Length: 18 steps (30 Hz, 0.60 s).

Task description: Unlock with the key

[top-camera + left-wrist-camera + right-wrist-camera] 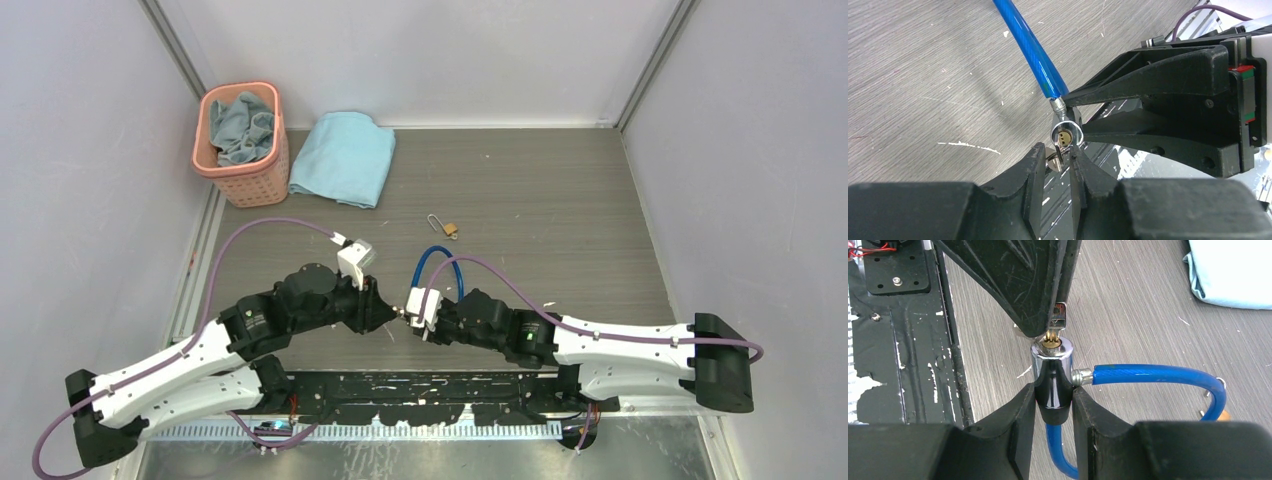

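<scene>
Left gripper [1057,156] is closing on the head of the key [1059,320]. The blade looks seated in the brass keyway of the lock cylinder [1052,357]. Right gripper [1053,392] is clamped on the cylinder's chrome body, keyway end facing the left claw. Both appear held above the desk [560,200], by the middle of its near edge. The blue cable [1148,375] loops off toward the desk's centre.

Step, as judged: insertion done or close to it, turn not yet made. Next move calls for a left wrist roll about the key's axis while the right braces the body. The hold on the head will be thin, so slip is the risk.

Hard to read:
- Blade depth, since the left fingers cover most of it.
- Turn direction.
- The key itself in the top view, too small.

1 brass padlock [447,229] lies apart, toward the desk's centre.
</scene>
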Available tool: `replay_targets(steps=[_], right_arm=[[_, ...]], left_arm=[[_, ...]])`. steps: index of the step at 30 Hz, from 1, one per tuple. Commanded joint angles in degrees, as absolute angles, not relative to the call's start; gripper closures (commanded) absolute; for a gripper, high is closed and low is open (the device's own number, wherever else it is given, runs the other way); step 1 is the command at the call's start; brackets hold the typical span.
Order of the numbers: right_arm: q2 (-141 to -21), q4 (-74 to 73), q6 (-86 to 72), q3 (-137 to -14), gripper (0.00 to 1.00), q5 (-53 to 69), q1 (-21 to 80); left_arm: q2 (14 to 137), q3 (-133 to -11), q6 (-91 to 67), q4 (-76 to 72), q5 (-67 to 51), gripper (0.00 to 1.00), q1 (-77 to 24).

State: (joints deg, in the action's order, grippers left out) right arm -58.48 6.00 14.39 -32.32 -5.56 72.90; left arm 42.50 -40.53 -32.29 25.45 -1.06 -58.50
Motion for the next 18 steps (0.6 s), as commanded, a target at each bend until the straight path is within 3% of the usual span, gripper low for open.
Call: replay_targets(steps=[1,8,13,18], right_arm=[[-56.16,11.29,15.55,-34.37,0.99,-4.84,73.03],[-55.50,11.25,15.64,-34.04,0.99,-3.10,73.03],[-54.08,11.85,15.43,-33.16,0.99,-1.45,73.03],[-51.51,12.28,14.76,-32.53,0.99,1.12,73.02]], left_arm=[[42.90,-40.84,-30.40,22.42,-0.44,0.76,-58.64],[43.55,-39.54,-29.24,19.12,-1.87,0.87,-58.71],[43.51,-39.13,-26.76,18.67,-3.88,1.00,-58.63],[41.70,-37.96,-23.97,17.32,-5.98,1.00,-58.70]])
